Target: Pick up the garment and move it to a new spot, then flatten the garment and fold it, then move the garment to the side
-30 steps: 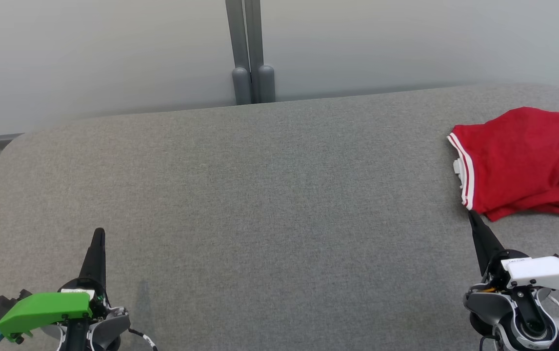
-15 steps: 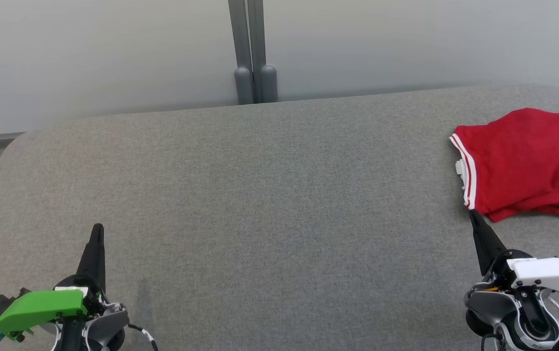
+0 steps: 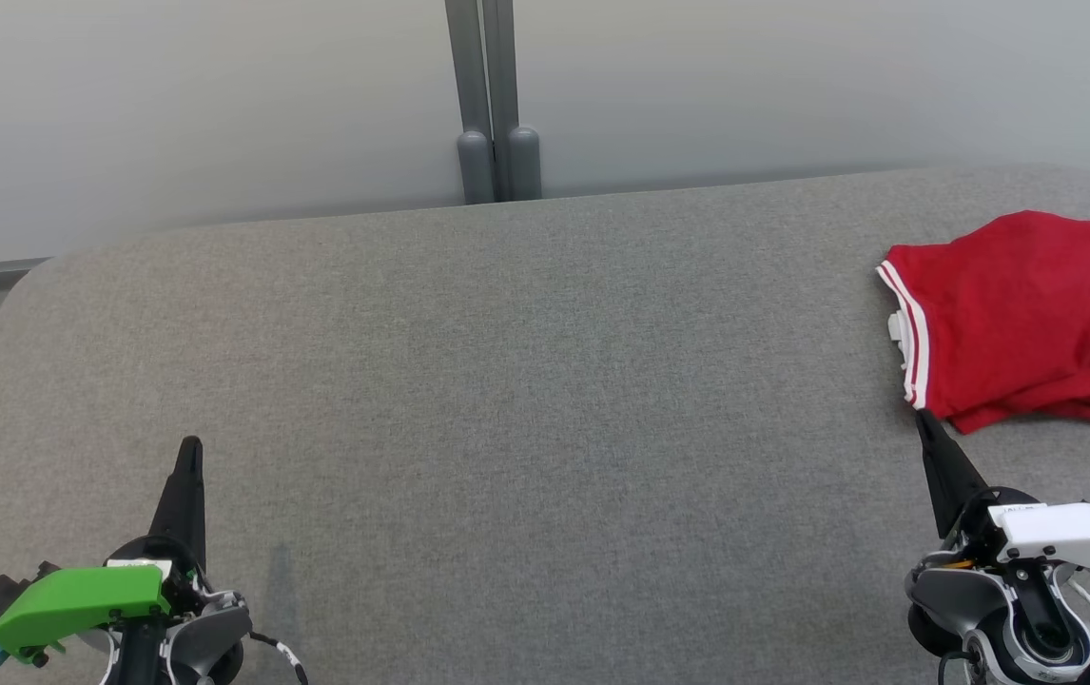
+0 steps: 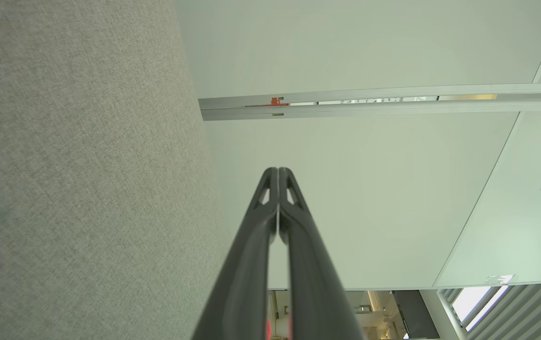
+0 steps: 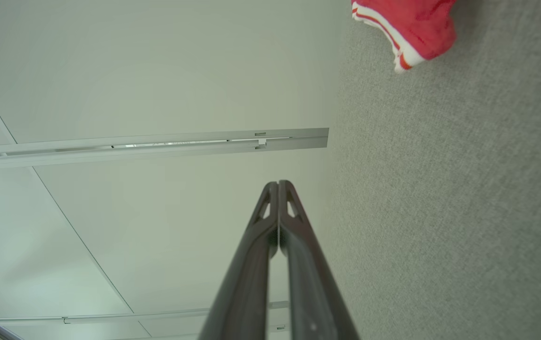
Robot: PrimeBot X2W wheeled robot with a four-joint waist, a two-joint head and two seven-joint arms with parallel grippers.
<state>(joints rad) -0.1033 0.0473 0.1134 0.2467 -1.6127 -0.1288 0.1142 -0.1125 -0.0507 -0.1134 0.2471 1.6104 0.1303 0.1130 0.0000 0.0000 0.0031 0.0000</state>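
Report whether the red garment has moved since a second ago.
No. The garment keeps its spacing from the grey post; the whole picture shifted slightly.

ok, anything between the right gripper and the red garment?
Nothing visible. Only bare grey surface lies between the shut right gripper and the red garment, which sits on the right side.

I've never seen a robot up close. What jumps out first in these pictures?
The red garment with white-striped trim, lying at the right edge of the grey padded surface, grabs the eye. Then the two shut, dark claws: the left claw at lower left with a green cover, the right claw at lower right, tip pointing toward the garment.
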